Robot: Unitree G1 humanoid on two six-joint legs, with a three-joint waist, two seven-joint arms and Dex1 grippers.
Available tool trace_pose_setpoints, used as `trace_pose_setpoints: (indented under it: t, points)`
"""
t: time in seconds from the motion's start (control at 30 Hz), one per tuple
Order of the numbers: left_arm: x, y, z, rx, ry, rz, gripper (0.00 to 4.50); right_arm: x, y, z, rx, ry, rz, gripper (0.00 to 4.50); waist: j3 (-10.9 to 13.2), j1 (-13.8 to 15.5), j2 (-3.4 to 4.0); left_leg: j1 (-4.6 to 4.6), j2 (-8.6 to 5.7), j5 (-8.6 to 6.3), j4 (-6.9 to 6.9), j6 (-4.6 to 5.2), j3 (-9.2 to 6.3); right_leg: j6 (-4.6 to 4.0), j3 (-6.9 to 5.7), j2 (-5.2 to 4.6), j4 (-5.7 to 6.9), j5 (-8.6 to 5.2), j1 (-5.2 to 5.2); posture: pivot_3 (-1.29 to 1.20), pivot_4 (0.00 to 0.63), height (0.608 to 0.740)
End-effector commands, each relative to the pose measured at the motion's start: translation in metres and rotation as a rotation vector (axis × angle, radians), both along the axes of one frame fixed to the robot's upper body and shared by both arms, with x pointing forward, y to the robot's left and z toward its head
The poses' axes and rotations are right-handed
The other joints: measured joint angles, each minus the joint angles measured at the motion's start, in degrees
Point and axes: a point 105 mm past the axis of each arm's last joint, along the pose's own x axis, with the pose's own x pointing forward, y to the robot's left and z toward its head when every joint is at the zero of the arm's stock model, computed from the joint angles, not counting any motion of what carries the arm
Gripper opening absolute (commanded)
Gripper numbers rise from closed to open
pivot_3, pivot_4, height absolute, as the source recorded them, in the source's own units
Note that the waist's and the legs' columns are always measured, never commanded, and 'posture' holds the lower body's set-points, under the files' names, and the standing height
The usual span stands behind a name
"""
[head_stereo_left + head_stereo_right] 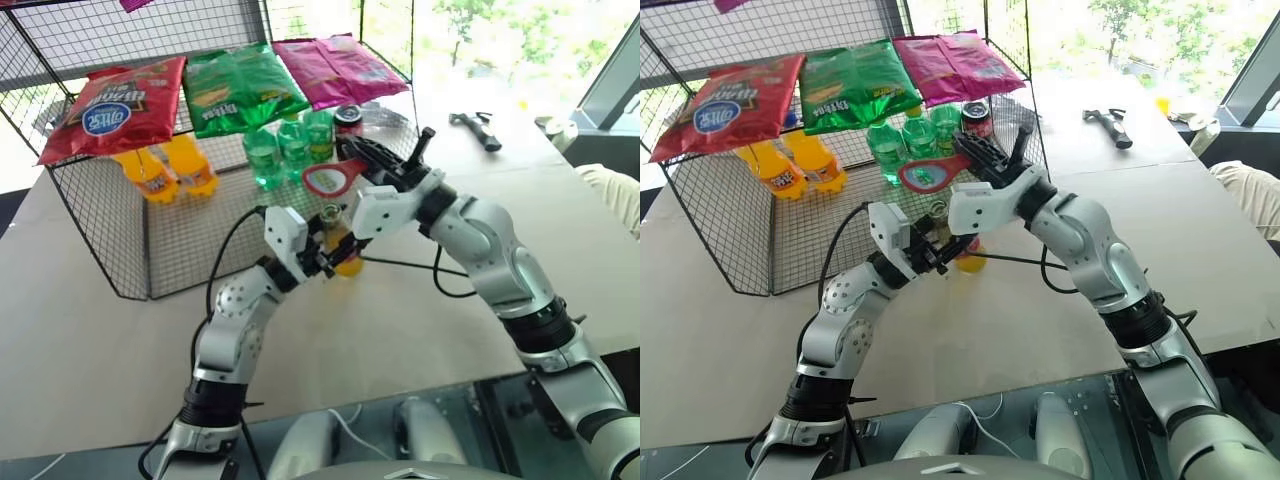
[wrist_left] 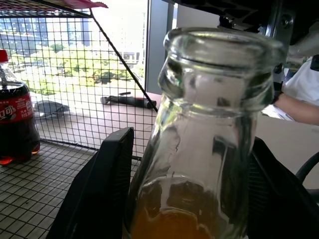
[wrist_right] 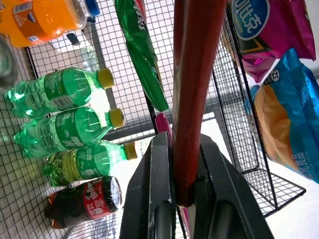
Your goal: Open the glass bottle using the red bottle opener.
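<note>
In the head views, the left end effector [image 1: 322, 250] was clamped on the bottle [image 1: 341, 243], holding it upright above the table [image 1: 90, 330], just in front of the wire rack [image 1: 110, 225]. The right end effector [image 1: 372, 158] was closed on the handle of the opener [image 1: 333, 178], whose ring head hung above and slightly left of the bottle's mouth, apart from it. Green bottles [image 1: 290, 145] and orange bottles [image 1: 165, 168] stood inside the rack, with snack bags [image 1: 115, 105] on top. A black tool [image 1: 478, 128] lay far off on the table.

In the left wrist view, the bottle's open glass mouth [image 2: 219, 55] showed no cap, and black fingers [image 2: 102, 189] pressed both sides of the neck.

In the right wrist view, two black fingers [image 3: 158, 179] pinched the opener's red handle [image 3: 192, 89], with the green bottles [image 3: 65, 129] and a cola bottle [image 3: 84, 201] beyond.
</note>
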Motion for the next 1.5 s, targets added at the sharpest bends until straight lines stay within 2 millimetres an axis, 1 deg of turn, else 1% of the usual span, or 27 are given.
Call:
trace_pose_setpoints:
  t: [0.03, 0.17, 0.27, 0.33, 0.43, 0.63, 0.67, 0.7, 0.77, 0.9, 1.0, 1.03, 1.07, 1.13, 1.17, 1.23, 1.3, 1.4, 1.47, 1.5]
  points:
    - [-0.002, -0.003, -0.011, 0.015, 0.034, -0.023, 2.39, 0.001, -0.011, 0.011, 0.127, 0.037, -0.023, 0.0, 0.0, 0.0, 0.0, 0.0, 0.0, 0.0, 0.0, 0.0, 0.0, 0.0, 0.0, 0.0, 0.0, 0.0, 0.0, 0.0, 0.15, 0.74]
    - [0.0, -0.004, -0.009, 0.015, 0.026, -0.024, 2.39, 0.011, -0.025, 0.006, 0.239, 0.145, -0.077, 0.0, 0.0, 0.1, 0.0, 0.0, 0.0, 0.0, 0.01, 0.0, -0.01, 0.0, -0.01, 0.0, 0.01, 0.0, 0.01, 0.0, 0.15, 0.74]
    - [0.005, -0.005, -0.008, 0.029, 0.008, -0.01, 2.39, 0.02, -0.04, -0.004, 0.327, 0.242, -0.138, 0.0, 0.0, 0.1, 0.0, 0.0, 0.0, 0.0, 0.01, 0.0, -0.01, 0.0, -0.01, 0.0, 0.01, 0.0, 0.01, 0.0, 0.15, 0.74]
    - [0.01, -0.008, -0.005, 0.024, -0.001, -0.003, 2.39, 0.023, -0.046, -0.014, 0.326, 0.273, -0.164, 0.0, 0.0, 0.1, 0.0, 0.0, 0.0, 0.0, 0.01, 0.0, -0.03, 0.0, -0.03, 0.0, 0.02, 0.0, 0.01, 0.0, 0.15, 0.74]
    - [0.015, -0.011, -0.002, 0.019, -0.011, -0.003, 2.39, 0.024, -0.05, -0.023, 0.334, 0.305, -0.186, 0.0, 0.0, 0.0, 0.0, 0.0, -0.02, 0.0, 0.01, 0.0, -0.01, 0.0, -0.01, 0.0, 0.02, 0.0, 0.01, 0.0, 0.15, 0.74]
    - [0.015, -0.012, -0.002, 0.02, -0.018, -0.014, 2.39, 0.023, -0.05, -0.032, 0.348, 0.346, -0.197, 0.0, 0.0, -0.1, 0.02, 0.0, 0.0, 0.0, 0.01, 0.0, 0.0, 0.0, -0.01, 0.02, 0.03, 0.0, -0.01, 0.0, 0.15, 0.74]
    - [0.015, -0.011, -0.002, 0.021, -0.018, -0.013, 3.27, 0.023, -0.051, -0.033, 0.349, 0.351, -0.198, 0.0, 0.0, 0.0, 0.02, 0.0, 0.0, 0.0, 0.01, 0.0, 0.0, 0.0, -0.01, 0.02, 0.03, 0.0, -0.01, 0.0, 0.15, 0.74]
    - [0.015, -0.011, -0.003, 0.024, -0.019, -0.01, 3.51, 0.023, -0.051, -0.035, 0.35, 0.357, -0.2, 0.0, 0.0, 0.0, 0.02, 0.0, 0.0, 0.0, 0.01, 0.0, 0.0, 0.0, -0.01, 0.01, 0.03, 0.0, 0.0, 0.0, 0.15, 0.74]
    - [0.015, -0.01, -0.004, 0.032, -0.017, -0.009, 4.49, 0.023, -0.051, -0.037, 0.352, 0.366, -0.203, 0.0, 0.0, 0.0, 0.02, 0.0, -0.01, 0.0, 0.01, 0.0, 0.0, 0.0, -0.01, 0.01, 0.02, 0.0, -0.01, 0.0, 0.15, 0.74]
    - [0.012, -0.006, -0.007, 0.029, -0.002, -0.019, 4.49, 0.022, -0.052, -0.042, 0.354, 0.387, -0.208, 0.0, 0.0, 0.0, 0.03, -0.02, 0.0, 0.0, -0.02, 0.0, -0.02, 0.0, -0.01, 0.0, 0.0, 0.0, -0.03, 0.0, 0.15, 0.74]
    - [0.01, -0.004, -0.007, 0.032, -0.002, -0.018, 4.49, 0.023, -0.054, -0.051, 0.369, 0.451, -0.218, 0.0, 0.0, 0.0, 0.03, -0.02, -0.01, 0.0, -0.02, 0.0, -0.01, 0.0, -0.01, 0.0, 0.0, 0.0, -0.02, 0.0, 0.15, 0.74]
    - [0.009, -0.004, -0.008, 0.033, 0.0, -0.019, 4.49, 0.023, -0.054, -0.058, 0.375, 0.5, -0.225, 0.0, 0.0, 0.0, 0.03, -0.02, 0.0, 0.0, -0.02, 0.0, -0.02, 0.0, -0.01, 0.0, 0.0, 0.0, -0.02, 0.0, 0.15, 0.74]
    - [0.007, -0.003, -0.009, 0.038, 0.005, -0.024, 4.49, 0.022, -0.055, -0.07, 0.381, 0.584, -0.231, 0.0, 0.0, 0.0, 0.03, -0.01, 0.01, 0.0, -0.02, 0.0, -0.02, 0.0, -0.01, 0.01, 0.0, 0.0, -0.02, 0.0, 0.15, 0.74]
    - [0.003, -0.001, -0.011, 0.048, 0.013, -0.032, 4.49, 0.019, -0.057, -0.087, 0.41, 0.718, -0.247, 0.0, 0.0, 0.0, 0.03, -0.01, 0.03, 0.0, -0.03, 0.0, -0.03, 0.0, -0.01, 0.01, -0.01, 0.0, -0.02, 0.0, 0.15, 0.74]
    - [0.001, 0.0, -0.012, 0.053, 0.016, -0.035, 4.49, 0.017, -0.058, -0.092, 0.429, 0.767, -0.257, 0.0, 0.0, 0.0, 0.05, -0.02, 0.03, 0.0, -0.05, 0.0, -0.02, 0.0, 0.0, 0.0, -0.02, 0.0, -0.02, 0.0, 0.15, 0.74]
    - [-0.008, 0.009, -0.018, 0.079, 0.036, -0.036, 4.49, 0.008, -0.064, -0.114, 0.534, 0.984, -0.317, 0.0, 0.1, -0.1, 0.05, -0.03, 0.02, 0.0, -0.06, 0.01, -0.03, 0.0, -0.01, 0.0, -0.02, 0.0, -0.03, 0.0, 0.15, 0.74]
    - [-0.016, 0.018, -0.023, 0.083, 0.072, -0.024, 4.49, -0.002, -0.066, -0.127, 0.545, 1.104, -0.345, 0.0, 0.1, 0.0, 0.09, -0.03, 0.08, -0.01, -0.12, 0.01, -0.04, -0.01, 0.02, -0.01, -0.04, -0.01, -0.06, 0.0, 0.15, 0.74]
    - [-0.027, 0.027, -0.031, 0.11, 0.104, -0.018, 4.49, -0.014, -0.067, -0.134, 0.51, 1.194, -0.329, 0.0, 0.1, 0.0, 0.14, -0.03, 0.05, -0.01, -0.1, 0.02, -0.03, -0.01, 0.01, -0.03, -0.04, 0.0, -0.05, 0.0, 0.15, 0.74]
    - [-0.034, 0.034, -0.036, 0.131, 0.125, -0.009, 4.5, -0.018, -0.07, -0.134, 0.532, 1.235, -0.323, 0.87, 0.1, 0.0, 0.16, -0.03, 0.05, -0.01, -0.1, 0.02, -0.05, 0.0, -0.02, -0.02, -0.04, -0.01, -0.04, 0.0, 0.15, 0.74]
    - [-0.036, 0.036, -0.038, 0.137, 0.133, -0.006, 4.5, -0.019, -0.071, -0.134, 0.54, 1.247, -0.322, 1.12, 0.1, 0.1, 0.15, -0.03, 0.06, -0.01, -0.1, 0.01, -0.08, 0.0, -0.05, -0.02, -0.03, -0.01, -0.04, 0.0, 0.15, 0.74]
